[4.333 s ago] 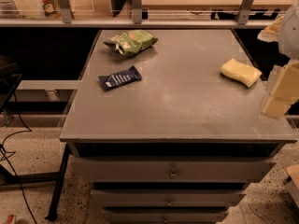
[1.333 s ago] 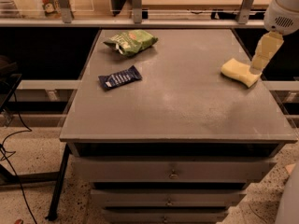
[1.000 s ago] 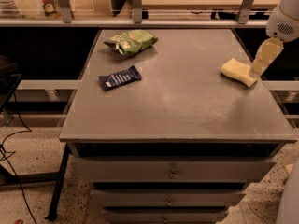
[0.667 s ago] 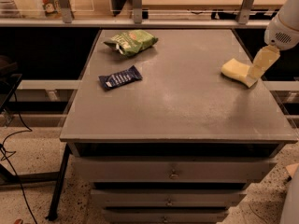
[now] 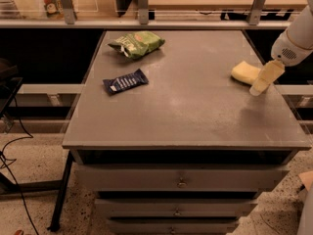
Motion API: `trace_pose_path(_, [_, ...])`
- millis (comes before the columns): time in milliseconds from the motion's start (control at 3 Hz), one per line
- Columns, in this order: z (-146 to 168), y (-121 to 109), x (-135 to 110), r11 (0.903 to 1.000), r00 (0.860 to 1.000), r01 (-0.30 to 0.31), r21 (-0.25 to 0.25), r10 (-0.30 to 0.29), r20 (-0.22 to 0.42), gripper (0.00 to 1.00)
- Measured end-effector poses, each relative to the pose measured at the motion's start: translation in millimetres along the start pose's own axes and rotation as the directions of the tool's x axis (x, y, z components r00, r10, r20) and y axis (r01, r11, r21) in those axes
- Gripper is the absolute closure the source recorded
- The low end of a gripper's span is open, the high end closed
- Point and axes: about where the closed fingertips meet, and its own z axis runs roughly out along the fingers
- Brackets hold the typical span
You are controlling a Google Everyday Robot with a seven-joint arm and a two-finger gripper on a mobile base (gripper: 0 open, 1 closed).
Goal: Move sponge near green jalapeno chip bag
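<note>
The pale yellow sponge (image 5: pixel 245 72) lies on the grey table (image 5: pixel 186 106) near its right edge. The crinkled green jalapeno chip bag (image 5: pixel 136 43) lies at the far left of the table top, well apart from the sponge. My gripper (image 5: pixel 261 83) comes in from the right on a white arm, its cream fingers pointing down and left, right beside the sponge's right end and partly covering it.
A flat dark blue packet (image 5: pixel 125 81) with a white label lies left of centre, in front of the chip bag. A shelf rail with metal posts (image 5: pixel 142 4) runs behind the table. Drawers (image 5: pixel 181 180) sit below the table top.
My gripper has dropped lower and tilted further, coming down to the right end of the sponge. The sponge, chip bag and packet have not moved.
</note>
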Motion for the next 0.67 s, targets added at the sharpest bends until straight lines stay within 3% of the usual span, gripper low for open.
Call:
trace_pose_path(333, [14.7,-0.4,-3.5,0.9997,1.000,-0.009,-0.022,0.009,0.018,0.18])
trace_pose_path(667, [12.4,2.4,0.9,0.9988,0.999,-0.008,-0.048,0.010,0.040,0.44])
